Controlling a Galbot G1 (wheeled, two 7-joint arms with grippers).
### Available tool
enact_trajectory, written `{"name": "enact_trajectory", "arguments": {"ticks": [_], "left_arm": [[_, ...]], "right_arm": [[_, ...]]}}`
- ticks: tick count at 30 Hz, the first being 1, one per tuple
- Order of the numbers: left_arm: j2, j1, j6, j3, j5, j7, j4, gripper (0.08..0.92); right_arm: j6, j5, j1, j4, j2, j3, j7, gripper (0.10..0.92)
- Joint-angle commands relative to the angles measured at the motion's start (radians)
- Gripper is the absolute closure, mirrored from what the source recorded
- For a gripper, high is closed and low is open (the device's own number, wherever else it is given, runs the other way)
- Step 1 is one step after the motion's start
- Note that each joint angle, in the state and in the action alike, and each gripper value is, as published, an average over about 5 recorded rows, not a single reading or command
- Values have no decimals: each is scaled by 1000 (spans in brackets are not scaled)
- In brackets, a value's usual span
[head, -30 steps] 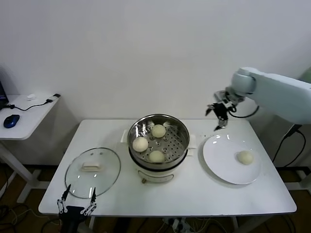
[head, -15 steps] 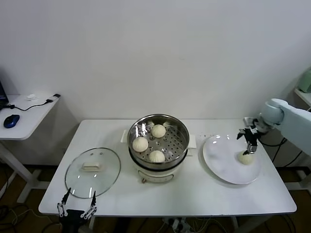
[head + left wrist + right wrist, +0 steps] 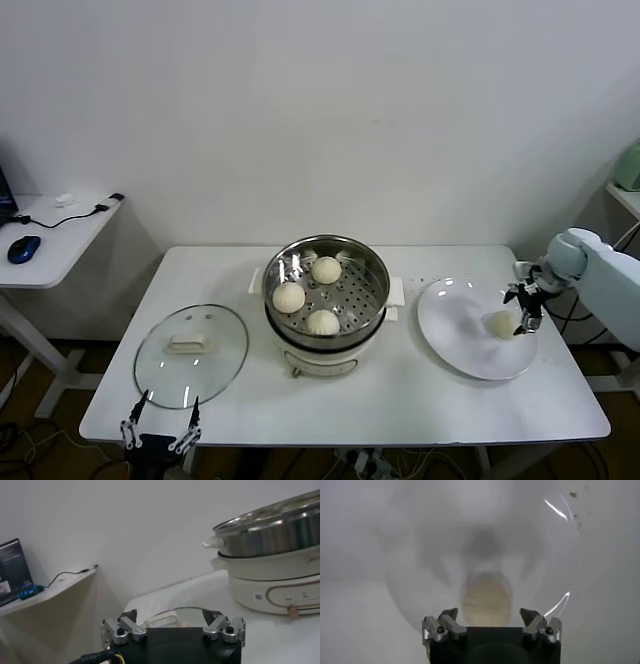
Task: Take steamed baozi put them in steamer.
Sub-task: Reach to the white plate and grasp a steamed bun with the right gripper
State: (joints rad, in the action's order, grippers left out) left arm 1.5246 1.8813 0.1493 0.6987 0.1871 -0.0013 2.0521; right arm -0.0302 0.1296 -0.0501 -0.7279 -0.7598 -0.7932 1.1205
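Observation:
Three cream-white baozi (image 3: pixel 323 321) lie on the perforated tray of the shiny steel steamer (image 3: pixel 375 266) in the middle of the table. A fourth baozi (image 3: pixel 501 324) lies on the flat white plate (image 3: pixel 456 330) at the right. My right gripper (image 3: pixel 523 306) is open, right at this baozi on its right side. In the right wrist view the baozi (image 3: pixel 487 599) sits between the open fingertips (image 3: pixel 530 615), not gripped. My left gripper (image 3: pixel 160 432) is parked above the table's front left edge, open and empty.
A round glass lid (image 3: pixel 191 352) with a white handle lies on the table left of the steamer. A side desk (image 3: pixel 50 235) with a blue mouse stands far left. The left wrist view shows the steamer's side (image 3: pixel 270 535) and the lid (image 3: pixel 172 615).
My right gripper has swung from above the table's back, right of the steamer, out to the right and down to the baozi on the plate. The left arm has not moved.

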Motion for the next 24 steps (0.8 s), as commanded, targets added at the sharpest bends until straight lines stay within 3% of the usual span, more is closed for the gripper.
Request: {"name": "enact_trajectory", "arguments": {"ticks": [1, 17, 24], "left_arm": [[0, -2, -3, 0, 2, 0, -3, 177], [0, -13, -22, -6, 8, -8, -9, 177], [-4, -22, -29, -8, 8, -13, -11, 177]], "right_arm": [[-32, 99, 64, 143, -88, 114, 6, 203], [-33, 102, 50, 214, -135, 120, 32, 215], [-19, 73, 32, 218, -131, 107, 46, 355]]}}
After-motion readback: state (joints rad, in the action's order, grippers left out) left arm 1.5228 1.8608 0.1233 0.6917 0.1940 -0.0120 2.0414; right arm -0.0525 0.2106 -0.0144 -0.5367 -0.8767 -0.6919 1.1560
